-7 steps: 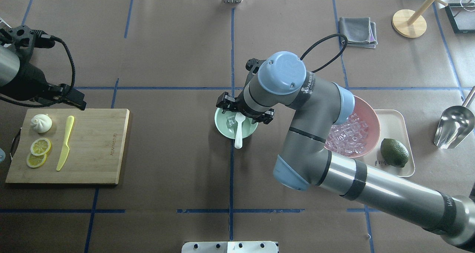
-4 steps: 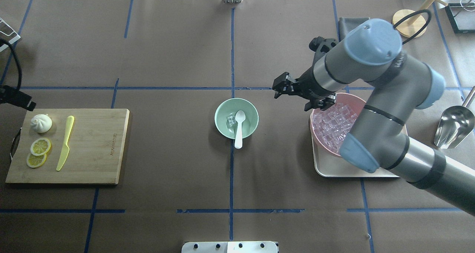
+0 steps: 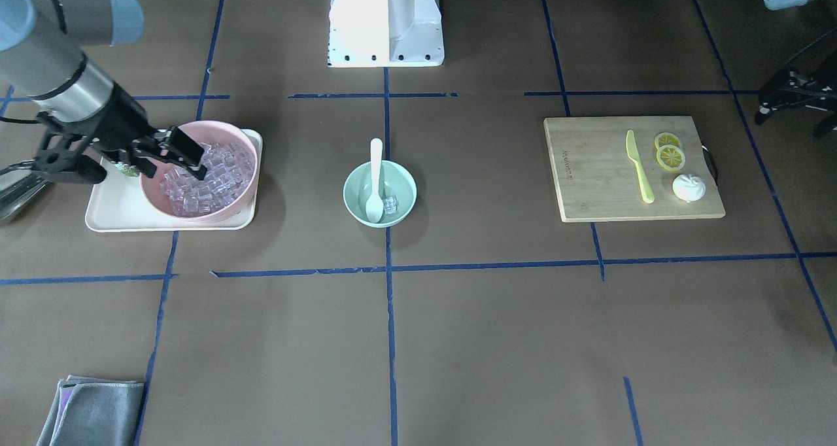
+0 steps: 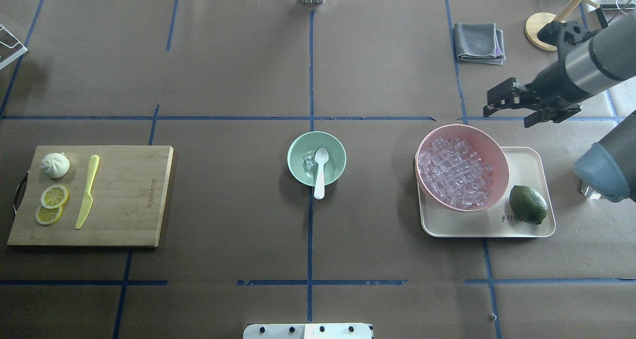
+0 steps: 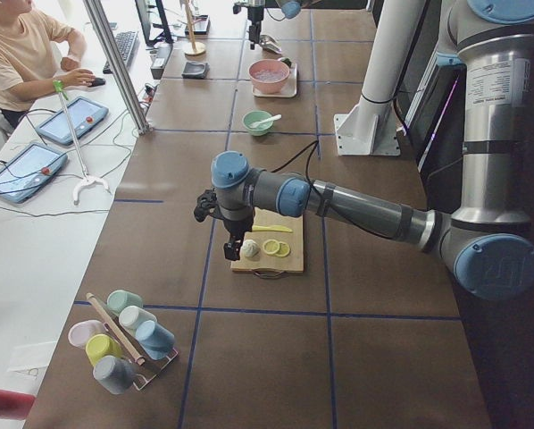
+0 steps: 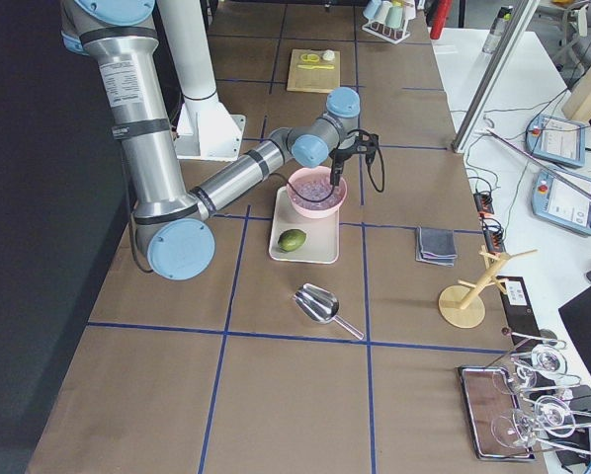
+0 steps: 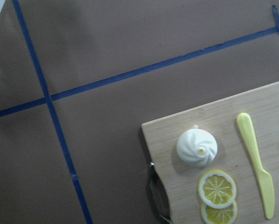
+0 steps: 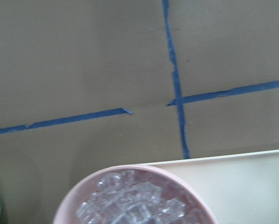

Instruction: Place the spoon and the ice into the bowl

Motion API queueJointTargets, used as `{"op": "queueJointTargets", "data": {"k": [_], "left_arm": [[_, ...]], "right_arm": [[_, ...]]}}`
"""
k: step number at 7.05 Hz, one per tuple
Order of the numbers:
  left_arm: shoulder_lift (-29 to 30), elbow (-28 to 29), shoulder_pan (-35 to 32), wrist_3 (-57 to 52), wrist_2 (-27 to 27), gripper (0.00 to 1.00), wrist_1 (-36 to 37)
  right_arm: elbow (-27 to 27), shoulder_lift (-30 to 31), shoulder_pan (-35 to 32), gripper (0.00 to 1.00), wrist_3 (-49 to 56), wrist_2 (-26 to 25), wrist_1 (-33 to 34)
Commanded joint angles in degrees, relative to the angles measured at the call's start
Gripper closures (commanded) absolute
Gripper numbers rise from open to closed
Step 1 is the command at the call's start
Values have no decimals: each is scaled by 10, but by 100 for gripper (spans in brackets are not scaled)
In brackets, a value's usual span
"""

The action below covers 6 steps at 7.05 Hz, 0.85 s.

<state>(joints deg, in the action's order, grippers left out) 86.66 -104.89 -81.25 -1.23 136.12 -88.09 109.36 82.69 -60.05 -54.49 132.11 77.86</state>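
Overhead exterior: right claw point(image 4: 508, 116) hung spread and empty; spoon point(image 4: 320, 175) overhung the mint-green bowl point(image 4: 294, 147) holding ice point(image 4: 309, 162); a nudge might tip it out.

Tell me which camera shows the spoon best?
Overhead view: the spoon lies unobstructed, scoop inside the green bowl, handle over its rim. Front-facing view is nearly as clear; left side view shows it tiny; others miss it.
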Motion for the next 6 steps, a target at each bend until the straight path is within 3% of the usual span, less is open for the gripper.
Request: {"op": "queueJointTargets", "data": {"k": [1, 4, 6], "left_arm": [[2, 50, -59, -56, 12, 0, 17], [-2, 62, -62, -51, 8, 0, 35], [5, 60, -62, -50, 11, 0, 59]], "right_arm": [[-12, 94, -72, 1, 199, 13, 8], [-21, 128, -203, 1, 515, 14, 171], [-47, 158, -282, 1, 687, 15, 218]]}}
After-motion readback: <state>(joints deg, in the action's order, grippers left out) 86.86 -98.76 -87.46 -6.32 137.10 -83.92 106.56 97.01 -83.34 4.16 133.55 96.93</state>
